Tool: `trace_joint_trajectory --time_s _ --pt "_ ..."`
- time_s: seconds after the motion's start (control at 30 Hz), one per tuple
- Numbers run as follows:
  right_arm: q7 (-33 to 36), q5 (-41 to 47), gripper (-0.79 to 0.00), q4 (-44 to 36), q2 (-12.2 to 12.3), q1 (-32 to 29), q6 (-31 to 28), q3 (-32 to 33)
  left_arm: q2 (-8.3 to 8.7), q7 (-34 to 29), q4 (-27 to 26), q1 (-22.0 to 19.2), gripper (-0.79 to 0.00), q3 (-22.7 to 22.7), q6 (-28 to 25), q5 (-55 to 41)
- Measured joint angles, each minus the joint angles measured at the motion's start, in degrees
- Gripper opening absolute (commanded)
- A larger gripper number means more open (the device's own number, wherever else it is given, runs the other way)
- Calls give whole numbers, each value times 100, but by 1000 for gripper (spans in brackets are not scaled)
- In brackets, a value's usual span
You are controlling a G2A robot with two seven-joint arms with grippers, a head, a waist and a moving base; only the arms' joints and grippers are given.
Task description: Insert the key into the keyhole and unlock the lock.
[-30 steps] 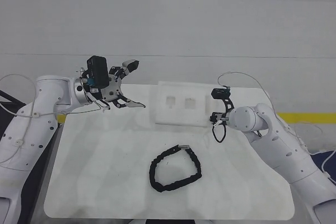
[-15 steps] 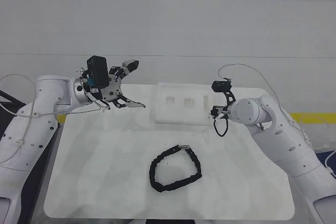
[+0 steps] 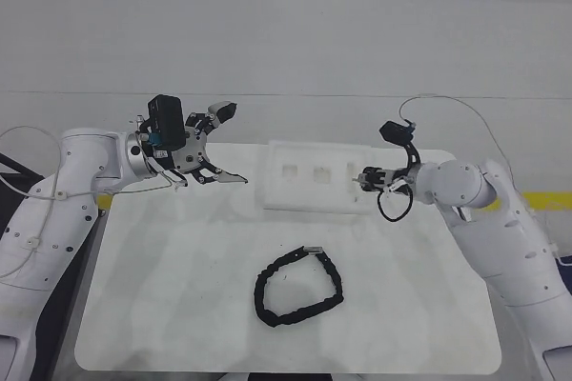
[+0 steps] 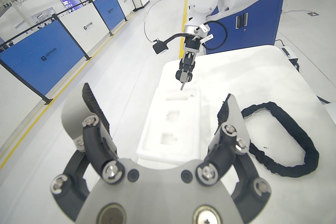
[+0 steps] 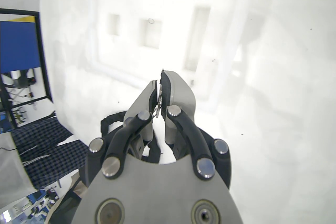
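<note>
Metal and very thin, the key [image 5: 159,100] is nipped edge-on in the right claw [image 5: 160,80], which is closed on it. In the left wrist view its blade [image 4: 182,87] points down over the long slot of the white foam tray [image 4: 155,135], clear of the foam. It hangs above the tray's end nearest the right arm.

The chain lock [image 3: 262,290], a loop in a black fabric sleeve, lies flat on the counter [image 3: 172,286] in front of the tray, well apart from the key. Its metal end [image 3: 312,250] faces the tray. The keyhole itself is too small to make out, so which way it faces cannot be told.

The left claw [image 3: 231,143] hangs open and empty over the counter's far corner on its own side, well apart from both lock and tray.

Judging from this, the key is picked up and insertion is not yet begun. Several things could go wrong. The grip is on a narrow sliver of metal, so any sideways contact at the keyhole could twist the key in the claw or knock it out. Nothing holds the lock, so a push from the key would likely slide or roll the metal end rather than seat the blade. A turning motion would likewise spin the loose lock body instead of the cylinder. A poorly aligned approach could also jam the blade against the housing.
</note>
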Motion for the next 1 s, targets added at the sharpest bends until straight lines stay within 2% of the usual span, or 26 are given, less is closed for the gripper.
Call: trace_joint_trajectory --time_s 0.2,0.5,0.83,1.0 --pt "3 1054 -785 -235 100 -504 -326 728 0 0 0 0 0 0 0 0" --pt "857 2383 -785 -590 252 -969 -985 1590 0 0 0 0 0 0 0 0" --pt "1666 3520 -785 -976 421 -1488 -1344 2501 0 0 0 0 0 0 0 0" --pt "2108 3784 -785 -1235 498 -1627 -1442 2804 0 0 0 0 0 0 0 0"
